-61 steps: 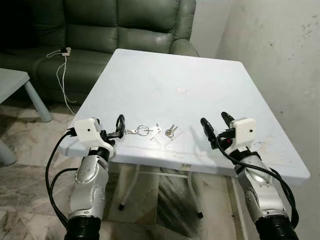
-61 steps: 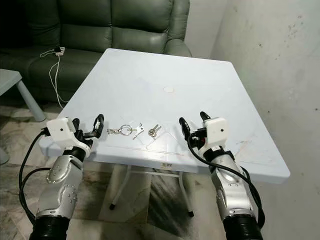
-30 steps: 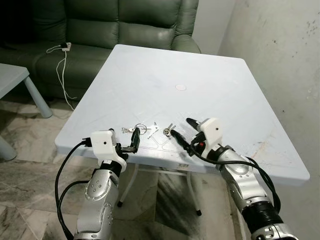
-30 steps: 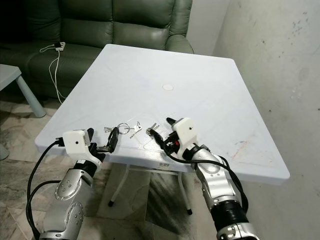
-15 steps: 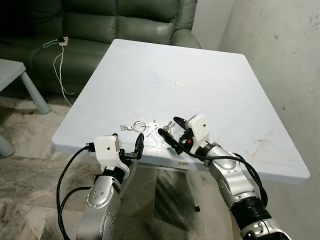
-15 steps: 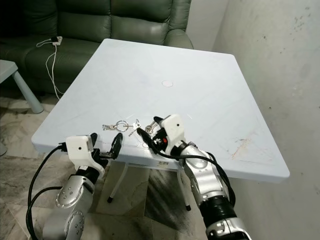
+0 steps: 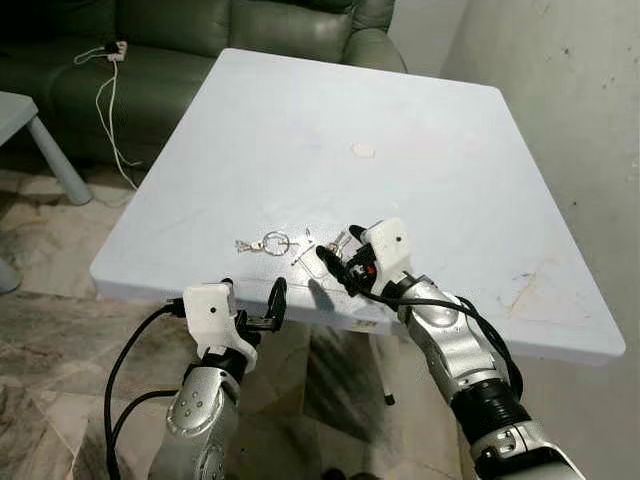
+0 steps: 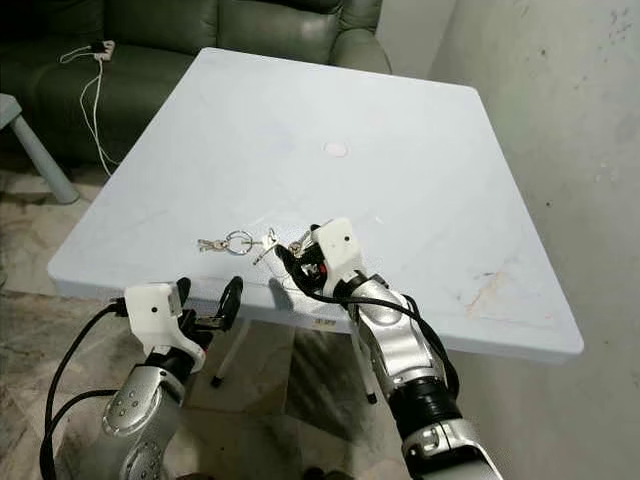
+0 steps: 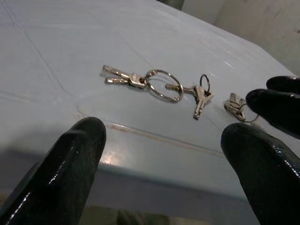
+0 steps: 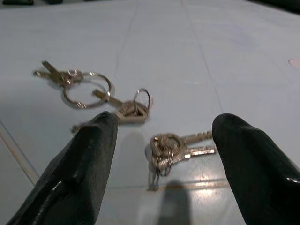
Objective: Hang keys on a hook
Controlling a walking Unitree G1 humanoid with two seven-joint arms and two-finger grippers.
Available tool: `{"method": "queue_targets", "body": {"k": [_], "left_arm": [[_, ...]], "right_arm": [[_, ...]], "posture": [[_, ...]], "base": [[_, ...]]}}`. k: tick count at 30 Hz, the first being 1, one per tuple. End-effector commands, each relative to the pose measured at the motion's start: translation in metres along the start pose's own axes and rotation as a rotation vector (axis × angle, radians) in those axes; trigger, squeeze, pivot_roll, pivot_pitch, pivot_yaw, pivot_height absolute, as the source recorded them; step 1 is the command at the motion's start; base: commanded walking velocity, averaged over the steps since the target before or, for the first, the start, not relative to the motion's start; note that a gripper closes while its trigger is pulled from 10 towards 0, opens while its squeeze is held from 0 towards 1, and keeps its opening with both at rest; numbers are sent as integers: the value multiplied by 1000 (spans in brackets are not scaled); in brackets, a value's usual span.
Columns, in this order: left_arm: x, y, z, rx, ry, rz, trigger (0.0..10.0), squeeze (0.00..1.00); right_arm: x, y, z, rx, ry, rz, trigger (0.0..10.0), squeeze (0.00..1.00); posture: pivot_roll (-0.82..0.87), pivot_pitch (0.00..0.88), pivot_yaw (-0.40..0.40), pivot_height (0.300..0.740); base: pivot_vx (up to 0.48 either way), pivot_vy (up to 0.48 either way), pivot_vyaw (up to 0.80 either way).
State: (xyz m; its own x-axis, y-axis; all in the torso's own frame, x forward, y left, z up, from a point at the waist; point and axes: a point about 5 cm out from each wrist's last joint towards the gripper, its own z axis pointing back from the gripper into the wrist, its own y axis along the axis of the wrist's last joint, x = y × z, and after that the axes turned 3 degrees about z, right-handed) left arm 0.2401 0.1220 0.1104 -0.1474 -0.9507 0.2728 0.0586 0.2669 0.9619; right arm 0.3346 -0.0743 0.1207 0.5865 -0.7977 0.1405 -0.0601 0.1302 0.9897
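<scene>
Leftward and down since a moment ago, our right gripper (image 10: 159, 154) now straddles, fingers spread, the small silver key bunch (image 10: 176, 147) on the pale blue plastic table (image 7: 440, 150); at its nine o'clock lies a ringed key set (image 7: 262, 243). Left gripper (image 9: 164, 154) hovers agape, seemingly idle.

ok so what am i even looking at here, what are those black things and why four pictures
It is a humanoid robot standing at a pale blue table. The two wide pictures come from cameras in its head, looking down at its own silver arms. The other two come from a camera on each wrist, looking out between that arm's two black fingers, which form a claw. On the table lie three bunches of keys: a ringed bunch, a small bunch in the middle, and a third bunch. The right claw is open, its fingers on either side of that third bunch, holding nothing yet. The left claw is open too, at the table's near edge.
</scene>
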Motion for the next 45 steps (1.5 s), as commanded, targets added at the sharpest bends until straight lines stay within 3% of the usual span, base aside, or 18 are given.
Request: {"method": "queue_targets", "body": {"k": [1,5,6,8,9,10,27,29,30,33,34,36,39,40,41,43,44,45], "left_arm": [[5,-3,3,-24,-3,-2,10000,0],[6,-2,8,-30,3,1,10000,0],[5,-2,9,-32,5,-1,10000,0],[5,-1,9,-33,7,-2,10000,0],[5,-1,9,-33,8,-2,10000,0],[5,0,9,-34,10,-2,10000,0],[6,1,10,-43,17,-5,10000,0],[6,1,9,-42,17,-5,10000,0],[6,1,9,-42,17,-5,10000,0],[6,1,9,-40,17,-5,10000,0],[6,1,9,-41,17,-5,10000,0],[6,1,9,-42,17,-5,10000,0],[7,1,9,-43,17,-4,10000,0],[7,1,9,-43,17,-4,10000,0],[7,1,9,-43,17,-5,10000,0],[7,1,9,-43,18,-4,10000,0],[7,1,8,-42,18,-4,10000,0],[7,1,8,-42,18,-4,10000,0]], "right_arm": [[3,-4,1,-32,-18,12,10000,0],[0,-7,3,-44,-9,9,9922,0],[-1,-9,4,-56,-3,13,4118,0],[-1,-8,5,-49,-2,27,3843,0],[-2,-9,5,-54,1,22,2745,0],[-2,-9,5,-51,5,15,0,0],[-3,-4,4,-21,-13,-6,0,0],[-3,-2,2,-21,-28,-27,4314,0],[-3,-2,1,-20,-30,-28,7373,0],[-4,0,-1,-15,-35,-36,6980,0],[-5,1,-1,-12,-41,-40,8588,0],[-5,2,-3,-4,-55,-60,9098,0],[-5,3,-4,4,-62,-64,8745,0],[-5,4,-4,8,-64,-68,7804,0],[-6,4,-4,9,-64,-67,5490,0],[-6,5,-5,10,-67,-66,5529,0],[-6,6,-5,18,-69,-67,627,0],[-6,7,-5,22,-71,-68,196,0]], "posture": [[132,185,-160,740],[135,200,-162,740],[138,206,-162,740],[138,207,-162,740],[138,209,-163,740],[138,209,-163,740],[139,215,-163,740],[138,214,-163,740],[138,214,-163,740],[138,214,-164,740],[139,213,-165,740],[140,213,-165,740],[141,215,-165,740],[141,215,-165,740],[141,215,-165,740],[140,215,-165,740],[140,215,-165,740],[140,213,-166,740]], "base": [[0,0,0],[0,0,0],[0,0,0],[0,0,0],[0,0,0],[0,0,0],[0,0,0],[0,0,0],[0,0,0],[0,0,0],[0,0,0],[0,0,0],[0,0,0],[0,0,0],[0,0,0],[0,0,0],[0,0,0],[0,0,0]]}}
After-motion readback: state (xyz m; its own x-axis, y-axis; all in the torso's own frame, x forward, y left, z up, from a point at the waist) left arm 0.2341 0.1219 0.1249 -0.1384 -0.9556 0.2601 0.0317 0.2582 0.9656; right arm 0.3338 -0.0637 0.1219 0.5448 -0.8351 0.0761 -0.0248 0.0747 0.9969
